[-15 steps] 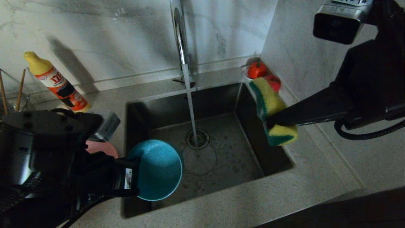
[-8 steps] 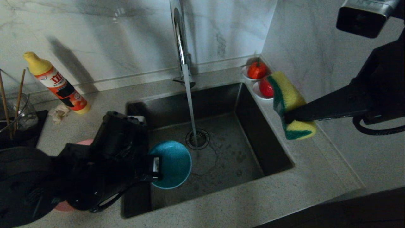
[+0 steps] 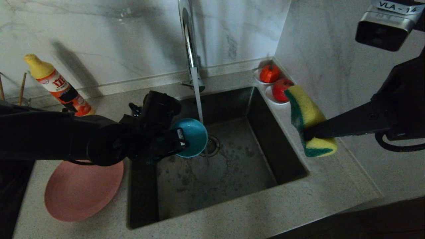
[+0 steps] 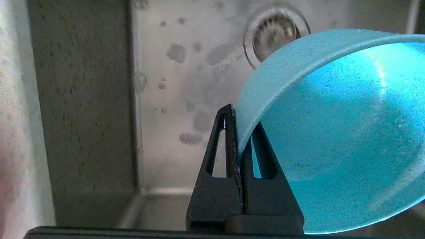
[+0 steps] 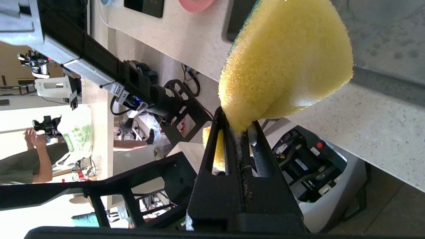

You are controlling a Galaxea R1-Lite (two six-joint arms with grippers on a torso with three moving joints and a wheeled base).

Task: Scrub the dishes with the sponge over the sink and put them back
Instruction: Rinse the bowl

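My left gripper (image 3: 183,142) is shut on the rim of the teal-blue bowl (image 3: 193,136), which it holds tilted over the sink (image 3: 219,179), just short of the running stream from the faucet (image 3: 188,39). In the left wrist view one finger of this gripper (image 4: 237,114) sits inside the bowl (image 4: 332,132) and one outside. To the right of the basin, over the counter, my right gripper (image 3: 303,134) is shut on the yellow and green sponge (image 3: 307,111). Its jaws (image 5: 237,124) squeeze the sponge (image 5: 285,59) thin. The pink plate (image 3: 79,192) lies on the counter left of the sink. A chopstick (image 3: 22,89) stands at the far left.
An orange and yellow detergent bottle (image 3: 58,88) stands at the back left. Two white saucers hold red fruit (image 3: 269,73) at the sink's back right corner. A marble wall rises close behind my right arm. The drain strainer (image 4: 277,31) lies below the bowl.
My left arm has carried the bowl back and down from the sink's front left toward the water stream, uncovering the pink plate. The right gripper with the sponge has drifted right, off the basin.
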